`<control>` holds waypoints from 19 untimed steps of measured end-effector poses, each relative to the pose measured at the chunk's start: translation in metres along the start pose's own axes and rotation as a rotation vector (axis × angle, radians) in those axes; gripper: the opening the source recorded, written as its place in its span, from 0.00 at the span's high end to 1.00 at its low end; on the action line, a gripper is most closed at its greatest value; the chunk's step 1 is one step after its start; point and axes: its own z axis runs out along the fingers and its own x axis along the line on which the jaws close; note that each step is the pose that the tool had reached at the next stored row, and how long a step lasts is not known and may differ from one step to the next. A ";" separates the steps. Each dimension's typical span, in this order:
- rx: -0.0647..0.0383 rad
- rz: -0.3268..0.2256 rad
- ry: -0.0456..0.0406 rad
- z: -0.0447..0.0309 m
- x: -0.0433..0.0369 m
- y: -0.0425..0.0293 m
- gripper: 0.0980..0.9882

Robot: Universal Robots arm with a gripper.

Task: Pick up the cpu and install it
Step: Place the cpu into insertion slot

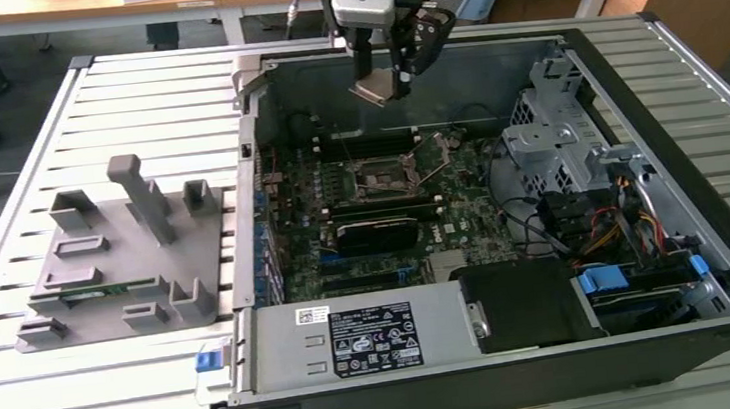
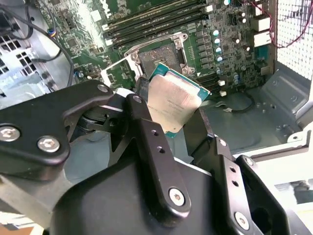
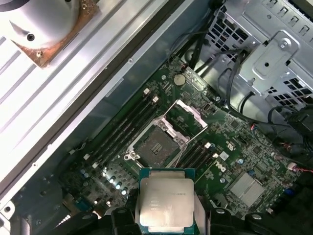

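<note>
Far to the exterior view's left of the pincer (image 1: 387, 82) stands the grey fixture (image 1: 122, 253), well apart from it on the slatted table (image 1: 141, 95). The pincer hangs over the open computer case (image 1: 516, 376), its two fingers clamped on the edges of the cpu (image 1: 372, 91) — the chip is tilted, with its metal top facing both wrist views. Below the pincer lies the socket (image 1: 386, 170), whose frame appears lifted open. In my judgement the chip must be made level and its corners matched to the socket, then set down without pressure. To the exterior view's right of the pincer is the drive cage (image 1: 558, 126). The socket's contacts and the chip's corner mark are too small to make out — the chip's underside is hidden.
</note>
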 end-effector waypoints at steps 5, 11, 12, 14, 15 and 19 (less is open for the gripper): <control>0.000 0.066 -0.0037 0.0001 0.0002 0.0002 0.52; -0.001 0.145 -0.0077 0.0002 0.0005 0.0004 0.52; -0.001 0.157 -0.0083 0.0002 0.0006 0.0005 0.52; -0.001 0.183 -0.0097 0.0003 0.0007 0.0006 0.52; -0.001 0.196 -0.0104 0.0003 0.0008 0.0007 0.52; -0.001 0.246 -0.0132 0.0004 0.0010 0.0009 0.52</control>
